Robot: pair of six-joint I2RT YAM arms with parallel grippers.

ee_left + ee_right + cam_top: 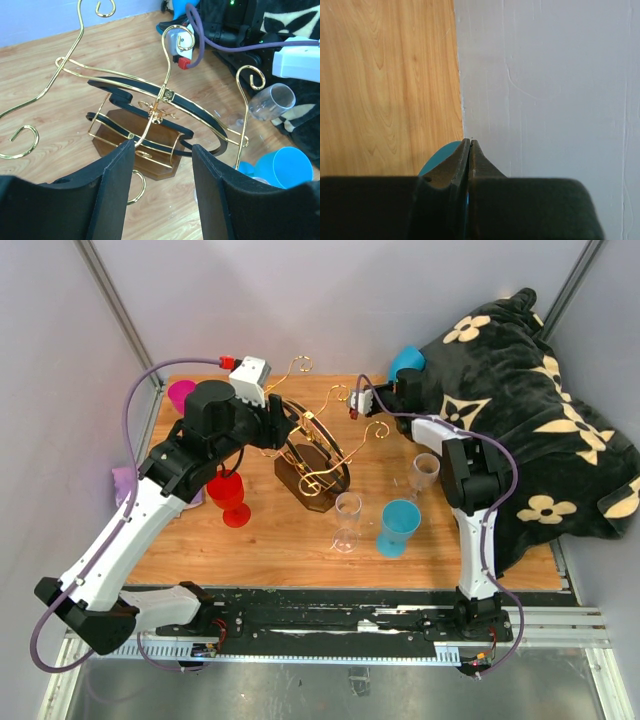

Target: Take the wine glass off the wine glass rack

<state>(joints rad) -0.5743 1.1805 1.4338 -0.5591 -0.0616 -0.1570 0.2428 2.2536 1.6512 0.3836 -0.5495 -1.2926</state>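
Observation:
The wine glass rack [312,455], gold wire arms with curled ends on a dark brown base [150,150], stands mid-table. The arms that show carry no glass. A red wine glass [229,496] stands upright on the table left of the rack, under my left arm. A clear wine glass [347,522] stands just right of the rack's base. My left gripper [283,428] hovers at the rack's left side, tilted down toward it [163,146], open with nothing between its black fingers [112,190]. My right gripper [470,141] is shut on the stem of a blue wine glass, at the back wall.
A blue cup [398,527] and another clear glass [424,474] stand right of the rack. A magenta cup [181,395] sits at the back left. A black flowered blanket [530,410] covers the right side. The held blue glass shows under the right fingers.

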